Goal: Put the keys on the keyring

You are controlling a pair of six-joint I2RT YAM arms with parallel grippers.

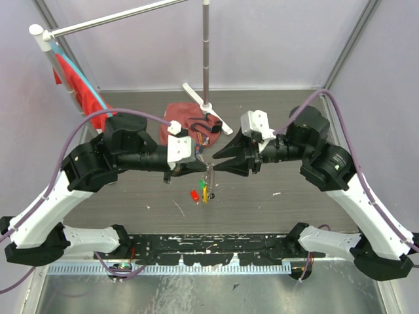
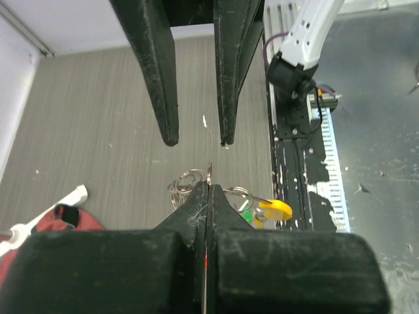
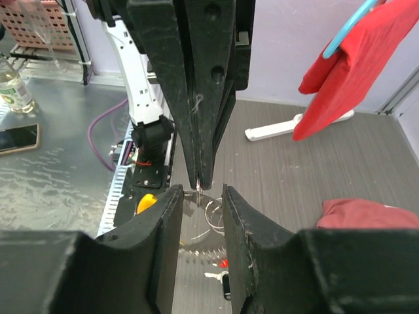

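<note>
Could have lost the keyring (image 1: 210,175) outright: gripped, as far as could be judged, only by a thin sliver of metal at its top, between the pressed-together tips of the left hand (image 2: 206,191), and so liable to slip or swivel under any sideways nudge. Hung below that grip, between the two hands, over the middle of the bench (image 1: 131,196); could not tell whether the lowest keys touched the surface. Found the right hand (image 3: 198,191) spread and holding nothing, with fingers either side of the left tips and very near them. By closing from there, might have clamped the left fingers rather than the wire, or knocked the loop out of line. Might also have snagged a coil, given springy wire apt to flex away rather than open, then snap back. Could have tangled, too, with the small split rings (image 2: 185,175) bunched just under the grip.

Read the keyring as a thin silvery coil, spring-like, bright and probably slippery. Noted keys (image 1: 194,193) with red, green and yellow plastic heads, smooth and rounded, clustered at the low end. Saw matte black fingers, long and tapered, scuffed with pale scratches. Took the bench for grey, finely grained board, flecked with white chips.
</note>
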